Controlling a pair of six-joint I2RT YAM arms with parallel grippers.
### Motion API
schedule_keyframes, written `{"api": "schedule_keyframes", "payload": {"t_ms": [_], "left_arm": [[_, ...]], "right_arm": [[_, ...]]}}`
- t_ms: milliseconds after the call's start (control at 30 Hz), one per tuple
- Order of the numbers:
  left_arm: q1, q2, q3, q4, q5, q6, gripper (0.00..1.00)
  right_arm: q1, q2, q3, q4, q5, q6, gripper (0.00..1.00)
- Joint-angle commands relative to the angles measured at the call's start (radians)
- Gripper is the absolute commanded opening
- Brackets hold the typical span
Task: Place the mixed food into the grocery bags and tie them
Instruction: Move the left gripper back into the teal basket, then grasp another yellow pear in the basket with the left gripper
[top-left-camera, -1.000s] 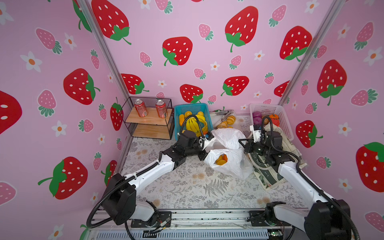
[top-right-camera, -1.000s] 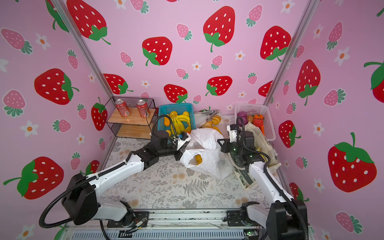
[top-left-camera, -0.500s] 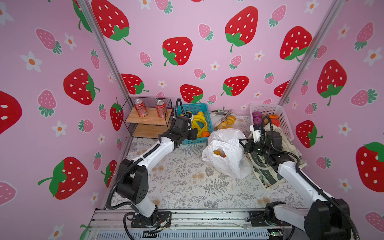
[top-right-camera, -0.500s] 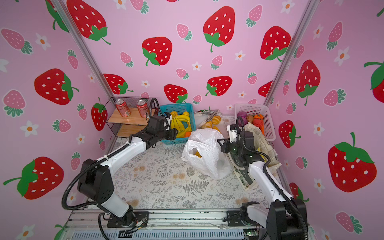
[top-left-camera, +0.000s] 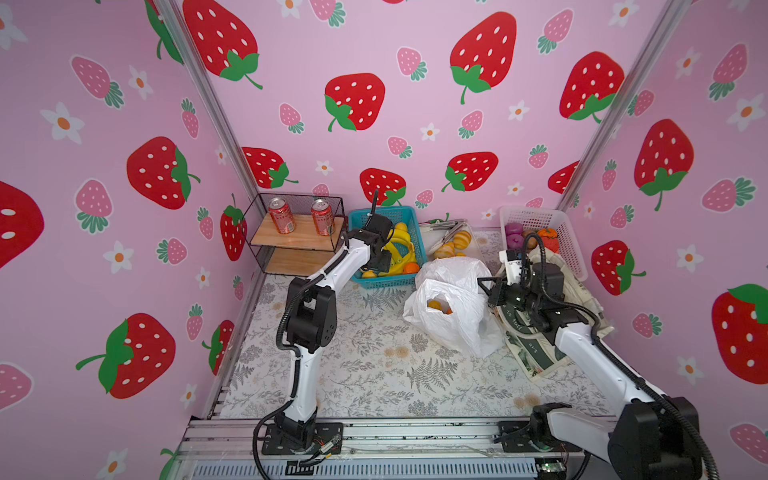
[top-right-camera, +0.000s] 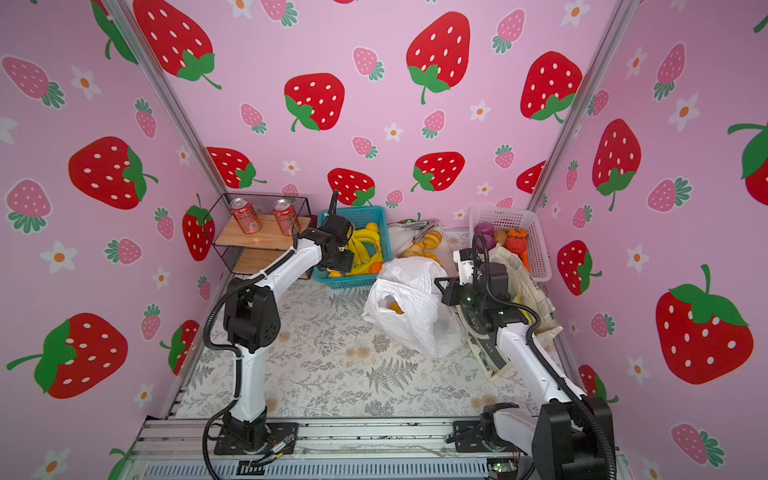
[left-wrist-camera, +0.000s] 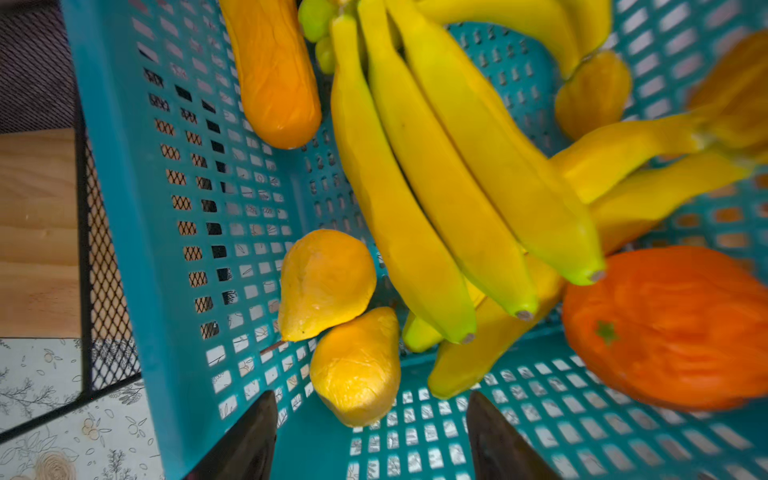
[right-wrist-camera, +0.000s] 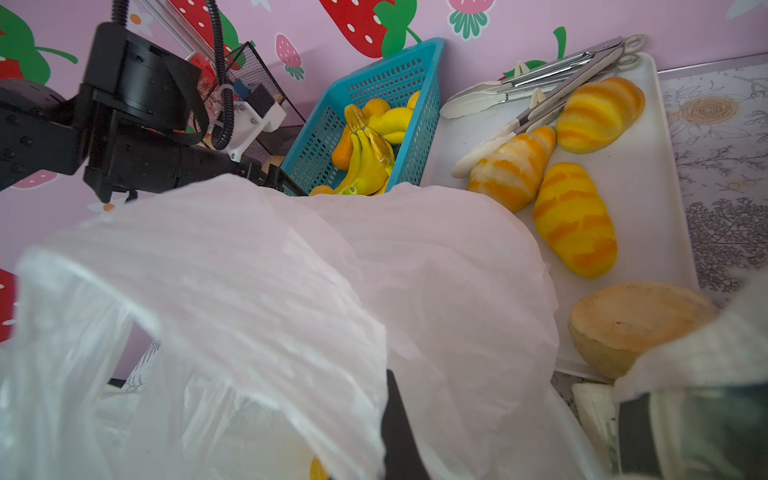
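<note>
End effectors: left (left-wrist-camera: 370, 409) wide above banana basket (left-wrist-camera: 124, 208), right (top-left-camera: 483, 286) tight on white bag (top-left-camera: 459, 328).

Canvas tote (top-left-camera: 534, 353), dark band: letters "art" legible; soda cans (top-left-camera: 282, 216): print too small to read

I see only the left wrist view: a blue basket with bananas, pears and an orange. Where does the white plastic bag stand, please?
Observer: In both top views the white plastic bag stands right of the blue basket, a little nearer the robot's base.
Operator: Is something inside it?
Observer: Yes, an orange fruit shows through its open mouth.
Operator: What does the right pincer do?
Observer: The right pincer is shut on the bag's upper edge, it seems, holding it up.
</note>
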Motion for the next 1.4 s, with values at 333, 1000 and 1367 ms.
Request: {"api": "schedule_keyframes", "payload": {"t_ms": [333,1000,1367], "left_arm": [[0.039,0.224,0.201,-0.133,0.061,-0.044,0.69],[0.04,-0.105,-0.089,0.108,0.099,-0.083,0.35],[0.04,-0.572,-0.656,0.597,0.422,-0.09,0.33]], "right_arm": [[-0.007,-0.005,-0.02,0.029,-0.001,-0.023,0.01],[-0.009,-0.002,-0.023,0.027,-0.002,-0.023,0.01],[-0.01,0.004,-0.018,0.028,-0.006,-0.017,0.01]]}}
